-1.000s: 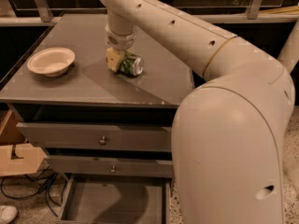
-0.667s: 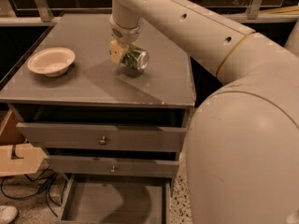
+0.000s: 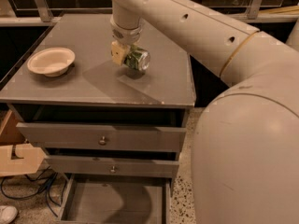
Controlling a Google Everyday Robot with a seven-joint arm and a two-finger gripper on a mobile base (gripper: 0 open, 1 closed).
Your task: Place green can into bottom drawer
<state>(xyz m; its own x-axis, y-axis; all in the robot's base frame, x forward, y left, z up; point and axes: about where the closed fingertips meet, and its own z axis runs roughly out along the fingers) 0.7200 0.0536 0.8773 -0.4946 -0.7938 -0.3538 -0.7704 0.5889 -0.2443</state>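
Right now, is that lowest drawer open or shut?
Open: the bottom drawer juts out, floor showing. The tool is above the cabinet top, holding the green can.

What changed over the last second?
The gripper, shut on the green can, lifted it slightly off the cabinet top and a little to the right. The bowl and the open bottom drawer stayed put.

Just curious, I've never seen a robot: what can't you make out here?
Camera view, gripper over the cabinet top, closed on the green can: its far finger, behind the can.
Camera view: bottom drawer front, cut off by the lower edge.
Camera view: floor right of the cabinet, hidden by the arm.
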